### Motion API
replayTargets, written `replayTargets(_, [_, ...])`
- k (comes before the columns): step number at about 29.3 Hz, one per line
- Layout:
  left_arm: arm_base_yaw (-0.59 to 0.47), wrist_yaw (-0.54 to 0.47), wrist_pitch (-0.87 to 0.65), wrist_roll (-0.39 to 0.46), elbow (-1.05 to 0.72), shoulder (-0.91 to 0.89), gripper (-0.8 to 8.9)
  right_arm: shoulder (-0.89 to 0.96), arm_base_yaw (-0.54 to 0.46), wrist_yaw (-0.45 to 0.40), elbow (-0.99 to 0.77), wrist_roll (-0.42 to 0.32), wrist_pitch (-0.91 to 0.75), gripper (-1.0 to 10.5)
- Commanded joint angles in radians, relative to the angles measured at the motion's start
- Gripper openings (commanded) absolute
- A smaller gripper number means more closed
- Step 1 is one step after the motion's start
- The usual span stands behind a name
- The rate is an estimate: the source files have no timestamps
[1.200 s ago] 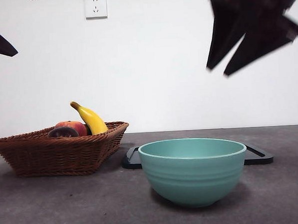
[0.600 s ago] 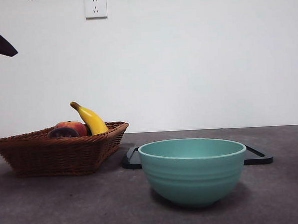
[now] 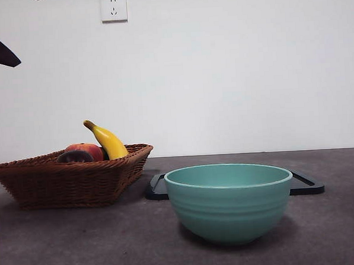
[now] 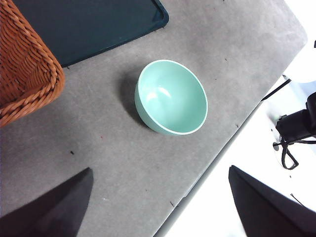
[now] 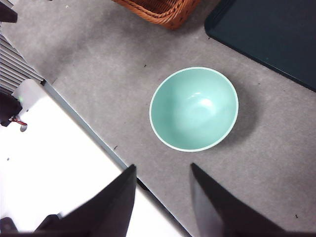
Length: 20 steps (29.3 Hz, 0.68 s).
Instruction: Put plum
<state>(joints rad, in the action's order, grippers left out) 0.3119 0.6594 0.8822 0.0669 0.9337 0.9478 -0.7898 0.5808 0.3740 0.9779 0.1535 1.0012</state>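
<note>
Both grippers' fingers are open and hold nothing, high above the table, so the start is picking the plum (image 3: 75,156) from the left wicker basket (image 3: 67,183), probably for the green bowl (image 3: 229,202).

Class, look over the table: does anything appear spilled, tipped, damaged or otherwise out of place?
Nothing stands out. The plum lies in the wicker basket beside the banana; the green bowl stands upright and empty in front of the dark tray.
</note>
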Motion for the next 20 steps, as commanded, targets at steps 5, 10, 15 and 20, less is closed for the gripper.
replayTargets(5, [0.003, 0.006, -0.006, 0.019, 0.008, 0.006, 4.36, -0.006, 0.006, 0.004, 0.015, -0.008, -0.005, 1.7])
replayTargets(10, [0.003, 0.006, -0.005, 0.019, 0.008, 0.006, 4.18, -0.006, 0.006, 0.004, 0.015, -0.008, -0.005, 1.7])
replayTargets(15, [0.003, 0.006, 0.01, 0.02, 0.008, 0.006, 0.48, -0.006, 0.006, 0.003, 0.015, -0.01, 0.0, 0.1])
replayTargets(20, [0.003, 0.006, 0.016, 0.023, 0.008, 0.006, 0.14, -0.006, 0.006, -0.006, 0.015, -0.012, -0.007, 0.1])
